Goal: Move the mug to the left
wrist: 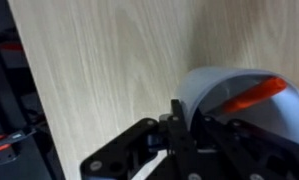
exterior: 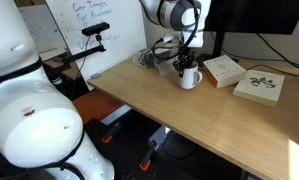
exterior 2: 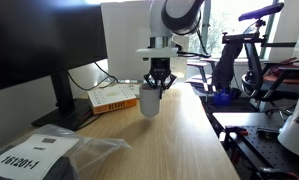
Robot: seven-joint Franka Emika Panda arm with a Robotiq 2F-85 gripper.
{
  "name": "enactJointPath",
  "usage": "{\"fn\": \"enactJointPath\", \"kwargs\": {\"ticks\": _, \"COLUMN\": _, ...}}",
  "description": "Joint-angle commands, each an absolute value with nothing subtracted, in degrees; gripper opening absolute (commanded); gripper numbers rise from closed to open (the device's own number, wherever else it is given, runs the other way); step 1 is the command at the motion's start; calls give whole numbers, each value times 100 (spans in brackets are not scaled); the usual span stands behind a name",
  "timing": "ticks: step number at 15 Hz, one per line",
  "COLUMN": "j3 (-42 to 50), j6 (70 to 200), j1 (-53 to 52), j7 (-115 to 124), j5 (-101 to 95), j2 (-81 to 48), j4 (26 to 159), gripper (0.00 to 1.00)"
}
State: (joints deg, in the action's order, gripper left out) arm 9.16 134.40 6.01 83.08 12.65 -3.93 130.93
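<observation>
1. Held upright above the wooden table (exterior: 179, 120), the mug (exterior: 190, 77) is directly below the gripper (exterior: 186, 66), beside a book (exterior: 224, 70).
2. The fingers (wrist: 178, 110) clamp its rim.

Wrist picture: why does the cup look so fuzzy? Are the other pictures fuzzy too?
In the wrist view the mug and fingers are very close to the camera and blurred; the wood grain of the table is clearer. In both exterior views the mug looks sharper, and in an exterior view the window glares white.
</observation>
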Motion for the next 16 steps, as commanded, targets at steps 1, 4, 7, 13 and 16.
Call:
{"fn": "enactJointPath", "kwargs": {"ticks": 1, "j3": 673, "j6": 13351, "j1": 396, "j7": 8322, "j5": 974, "j2": -59, "j4": 13262, "gripper": 3}}
{"fn": "enactJointPath", "kwargs": {"ticks": 4, "j3": 473, "j6": 13345, "j1": 252, "j7": 8313, "j5": 761, "j2": -19, "j4": 13383, "gripper": 3}}
{"fn": "enactJointPath", "kwargs": {"ticks": 7, "j3": 402, "j6": 13540, "j1": 219, "j7": 8168, "j5": 723, "j2": -113, "j4": 13524, "gripper": 3}}
{"fn": "enactJointPath", "kwargs": {"ticks": 13, "j3": 359, "j6": 14286, "j1": 190, "j7": 7681, "j5": 860, "j2": -145, "j4": 13775, "gripper": 3}}
{"fn": "enactJointPath", "kwargs": {"ticks": 16, "j3": 347, "j6": 14442, "j1": 180, "j7": 7649, "j5": 880, "j2": -157, "j4": 13845, "gripper": 3}}
